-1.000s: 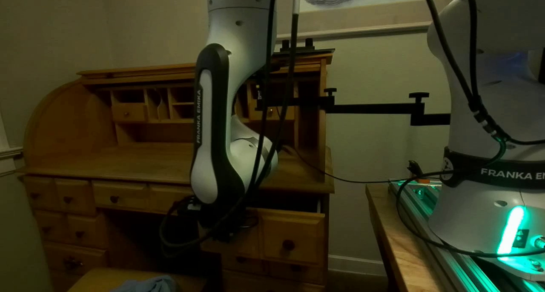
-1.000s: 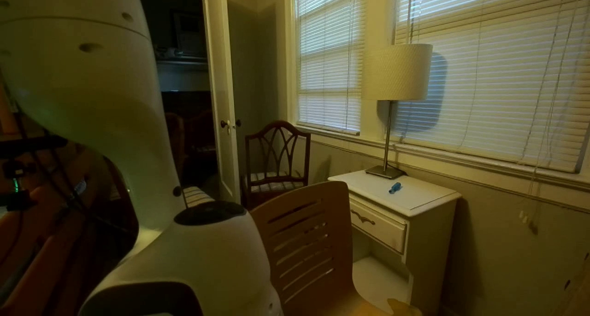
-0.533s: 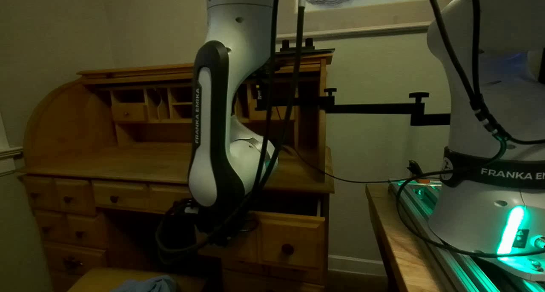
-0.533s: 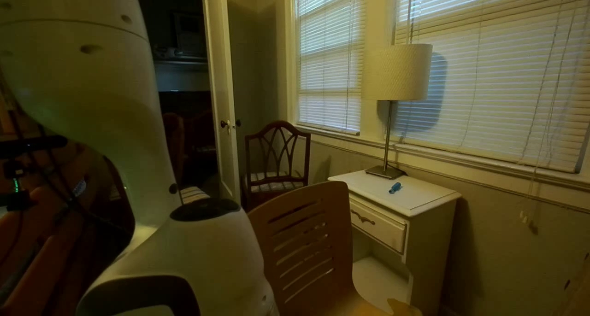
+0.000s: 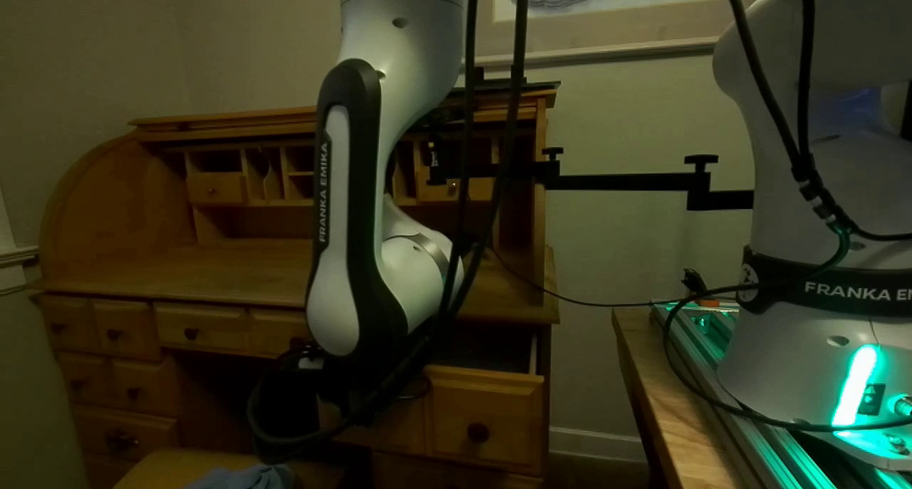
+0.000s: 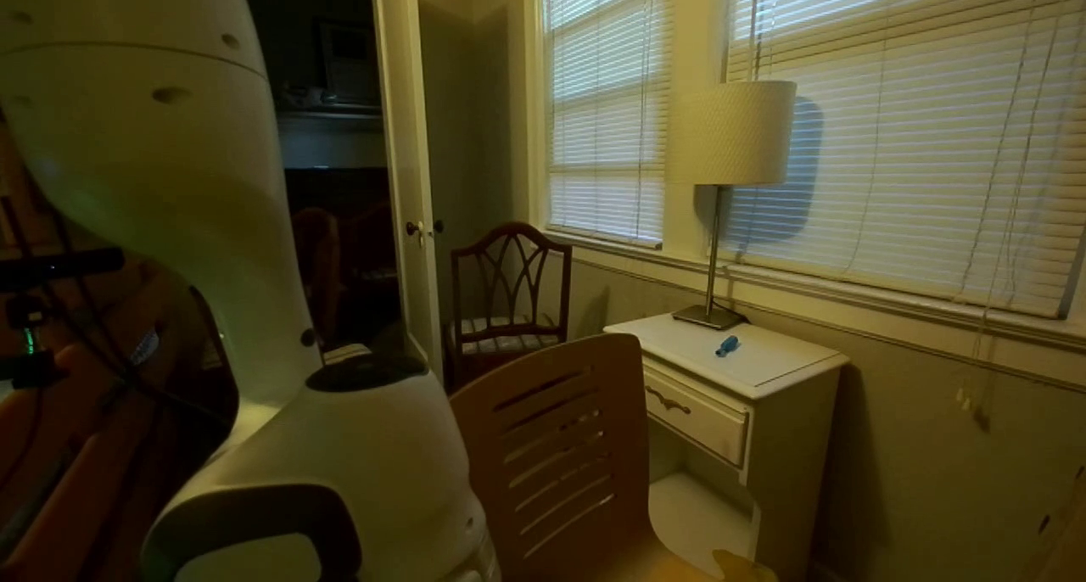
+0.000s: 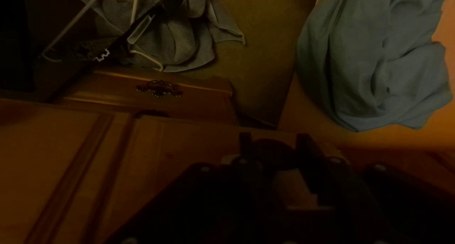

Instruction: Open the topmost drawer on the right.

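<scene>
Golden-brown wood forms one roll-top desk (image 5: 214, 268), its topmost right-hand drawer (image 5: 456, 410) partly pulled out, the front carrying two raised panels (image 5: 491, 403). One round dark knob (image 5: 478, 433) is bare in an exterior view; a second round dark knob (image 7: 273, 153) sits in the black gripper (image 7: 273, 139), its two blunt fingers (image 7: 245, 142) parted by the knob's width and clasping it. One crumpled blue-grey cloth (image 7: 369, 69) lies on a smooth orange-brown surface (image 7: 439, 126). One white-and-black arm (image 5: 345, 261) hangs before the desk, forearm nearly vertical, wrist low at the drawer front.
</scene>
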